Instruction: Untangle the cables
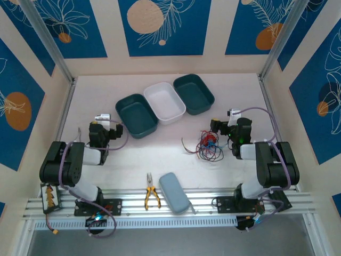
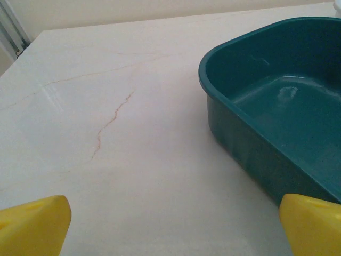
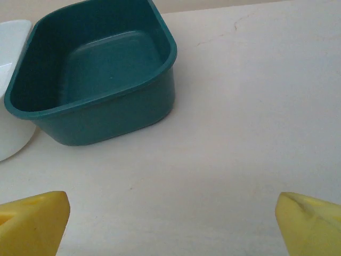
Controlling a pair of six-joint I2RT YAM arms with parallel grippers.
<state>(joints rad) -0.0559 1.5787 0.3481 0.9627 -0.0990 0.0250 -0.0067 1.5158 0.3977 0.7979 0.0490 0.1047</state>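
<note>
On the pale table (image 1: 160, 154), our right gripper (image 3: 171, 226) hangs open and empty just beside the tangle of cables (image 1: 208, 145), the left gripper (image 2: 173, 226) open well apart from it, so we should pinch one outer strand, not its middle.

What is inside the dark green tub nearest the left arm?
Nothing: the dark green tub is empty, its bare floor showing from above. From the left wrist, its near wall covers a strip of that floor.
</note>
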